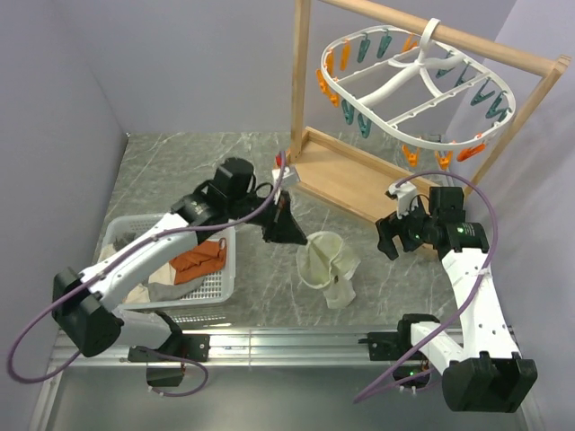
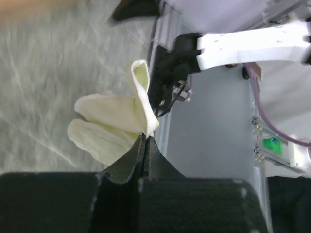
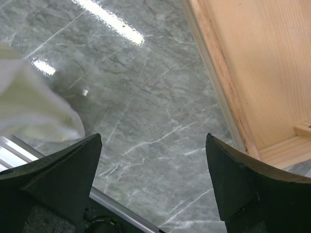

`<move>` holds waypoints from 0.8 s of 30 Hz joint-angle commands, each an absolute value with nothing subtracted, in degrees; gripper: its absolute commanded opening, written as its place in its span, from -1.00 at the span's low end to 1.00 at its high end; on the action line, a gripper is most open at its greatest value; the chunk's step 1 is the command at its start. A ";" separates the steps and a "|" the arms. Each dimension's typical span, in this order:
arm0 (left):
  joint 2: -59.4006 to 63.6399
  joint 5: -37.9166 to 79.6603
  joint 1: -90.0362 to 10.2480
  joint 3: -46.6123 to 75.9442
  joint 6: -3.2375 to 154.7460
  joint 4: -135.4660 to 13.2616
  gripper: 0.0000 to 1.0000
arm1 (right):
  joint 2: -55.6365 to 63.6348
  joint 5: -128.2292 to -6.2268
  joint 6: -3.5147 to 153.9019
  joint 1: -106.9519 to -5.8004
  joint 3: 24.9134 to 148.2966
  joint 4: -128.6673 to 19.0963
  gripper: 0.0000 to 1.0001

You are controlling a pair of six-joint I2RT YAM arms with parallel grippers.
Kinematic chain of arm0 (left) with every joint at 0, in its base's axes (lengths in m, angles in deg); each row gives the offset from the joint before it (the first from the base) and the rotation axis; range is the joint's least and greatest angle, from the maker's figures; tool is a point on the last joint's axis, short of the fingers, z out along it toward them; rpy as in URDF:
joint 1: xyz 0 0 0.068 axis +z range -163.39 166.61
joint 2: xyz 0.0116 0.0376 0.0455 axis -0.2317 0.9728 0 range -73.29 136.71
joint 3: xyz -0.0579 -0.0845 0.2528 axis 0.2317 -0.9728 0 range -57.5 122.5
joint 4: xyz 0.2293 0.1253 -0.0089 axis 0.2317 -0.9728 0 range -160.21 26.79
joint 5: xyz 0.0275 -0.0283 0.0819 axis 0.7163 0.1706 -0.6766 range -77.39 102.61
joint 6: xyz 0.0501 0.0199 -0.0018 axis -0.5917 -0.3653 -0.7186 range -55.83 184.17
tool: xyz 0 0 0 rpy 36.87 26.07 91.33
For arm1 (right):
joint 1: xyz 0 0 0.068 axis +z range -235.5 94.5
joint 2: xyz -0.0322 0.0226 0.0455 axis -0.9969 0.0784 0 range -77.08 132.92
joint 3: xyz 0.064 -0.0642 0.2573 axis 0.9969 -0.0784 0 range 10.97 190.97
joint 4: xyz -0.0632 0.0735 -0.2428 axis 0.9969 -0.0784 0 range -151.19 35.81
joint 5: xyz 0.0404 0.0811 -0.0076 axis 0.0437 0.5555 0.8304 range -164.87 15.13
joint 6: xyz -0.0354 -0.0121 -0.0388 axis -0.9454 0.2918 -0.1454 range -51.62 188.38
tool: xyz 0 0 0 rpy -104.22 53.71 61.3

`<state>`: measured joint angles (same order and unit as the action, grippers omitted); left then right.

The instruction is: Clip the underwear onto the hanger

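Underwear: edge pinched in left claw, swung out to be dropped on the table.
Right claw: wide, empty.

A white plastic basket near the grey marble table's near-left corner holds an orange-rust cloth and pale cloths, while a wooden frame stand occupies the far-right corner.

Underwear pale cream-yellow; hanger white, pegs orange and teal; table grey veined marble.
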<state>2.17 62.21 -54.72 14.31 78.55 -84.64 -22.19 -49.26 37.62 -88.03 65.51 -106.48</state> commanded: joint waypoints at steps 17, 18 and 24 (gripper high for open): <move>9.34 48.65 -35.55 5.33 50.30 -101.97 0.55 | -13.27 -50.69 37.95 -77.01 70.47 -119.76 0.37; 8.46 48.56 -35.46 6.38 50.03 -101.62 0.61 | -13.36 -51.48 39.19 -74.98 70.39 -118.97 0.35; 16.59 45.05 -38.35 19.73 47.48 -102.64 0.90 | -11.17 -54.03 44.56 -65.03 69.95 -113.52 0.26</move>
